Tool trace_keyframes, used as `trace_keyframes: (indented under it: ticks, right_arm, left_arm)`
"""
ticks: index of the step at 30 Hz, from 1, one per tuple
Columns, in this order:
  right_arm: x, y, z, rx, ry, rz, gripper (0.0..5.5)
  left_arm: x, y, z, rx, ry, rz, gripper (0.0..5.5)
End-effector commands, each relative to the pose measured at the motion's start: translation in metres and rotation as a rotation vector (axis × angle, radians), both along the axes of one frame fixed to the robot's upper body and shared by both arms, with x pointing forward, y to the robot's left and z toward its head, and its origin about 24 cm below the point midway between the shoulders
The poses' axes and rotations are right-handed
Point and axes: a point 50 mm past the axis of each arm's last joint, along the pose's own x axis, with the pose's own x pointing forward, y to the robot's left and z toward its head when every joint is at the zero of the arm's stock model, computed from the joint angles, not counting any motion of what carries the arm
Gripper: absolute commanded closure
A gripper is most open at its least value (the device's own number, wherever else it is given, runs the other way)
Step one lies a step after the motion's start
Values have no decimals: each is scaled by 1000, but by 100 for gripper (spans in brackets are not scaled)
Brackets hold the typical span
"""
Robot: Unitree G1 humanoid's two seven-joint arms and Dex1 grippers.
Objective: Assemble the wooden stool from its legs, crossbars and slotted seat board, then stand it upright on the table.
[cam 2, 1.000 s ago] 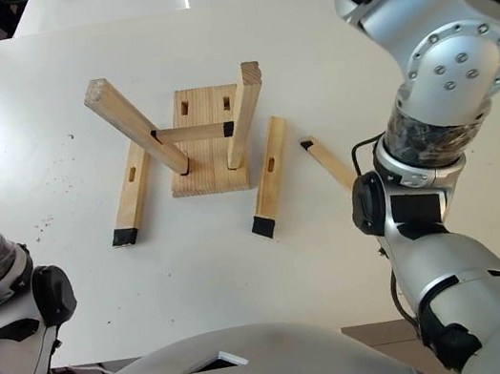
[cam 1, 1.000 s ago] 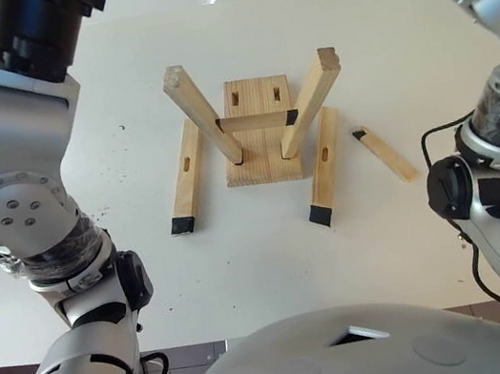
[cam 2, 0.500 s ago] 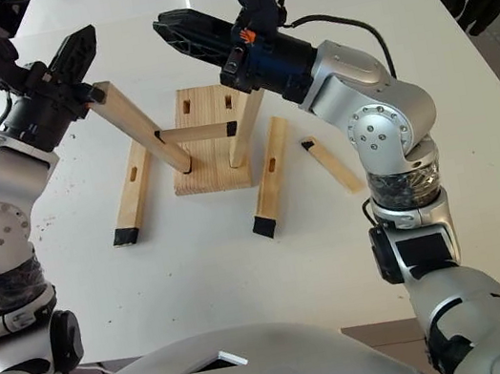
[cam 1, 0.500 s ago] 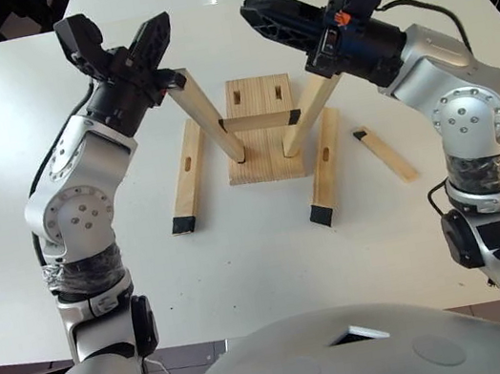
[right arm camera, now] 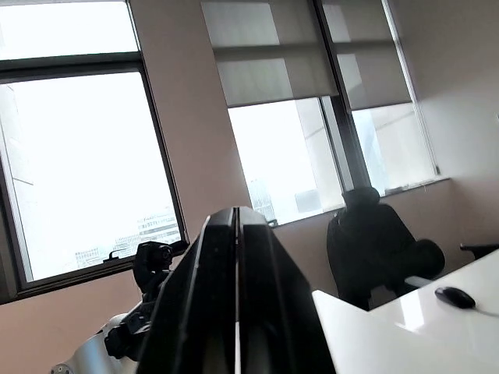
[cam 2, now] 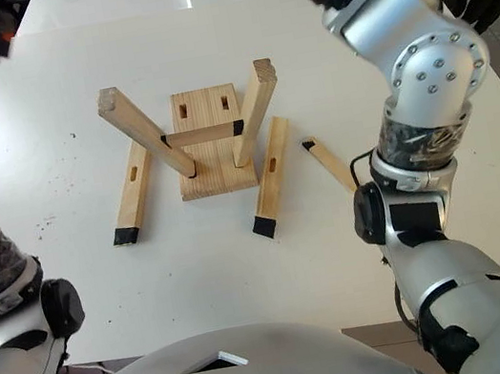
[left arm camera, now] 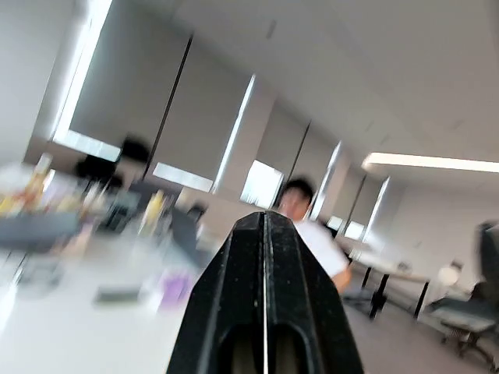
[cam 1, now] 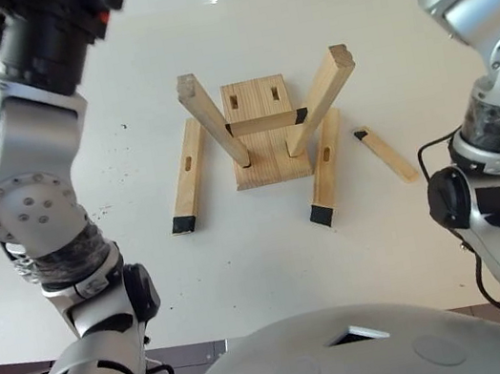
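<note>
We see the white bench [cam 1: 245, 265] evenly bright from overhead, with glare at its far edge and only soft, short shadows beside the wooden legs [cam 1: 213, 124]. Left wrist view: room smeared by blur, ceiling light strip [left arm camera: 430, 162] blown out. Right wrist view: windows [right arm camera: 78, 156] overexposed, dark fingers [right arm camera: 203, 312] backlit.

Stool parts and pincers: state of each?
seat board: flat on table, two legs socketed.
left fitted leg: standing, leaning outward.
right fitted leg: standing, leaning outward.
fitted crossbar: joins both fitted legs.
left loose leg: flat beside board.
right loose leg: flat beside board.
loose crossbar: flat, apart from board.
left pincer: shut, empty.
right pincer: shut, empty.
</note>
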Motion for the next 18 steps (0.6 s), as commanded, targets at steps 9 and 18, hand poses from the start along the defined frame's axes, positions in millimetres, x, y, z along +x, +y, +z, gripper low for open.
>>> trace_keyframes:
  ticks: [9, 18]
  right_arm:
    - [42, -60, -90, -492, 79, -377, 547]
    - [46, -39, -159, -765, 71, -167, 547]
  left_arm:
    - [-31, 57, -37, 137, 58, 60, 550]
    - [-64, 41, -153, 509, 458, -406, 550]
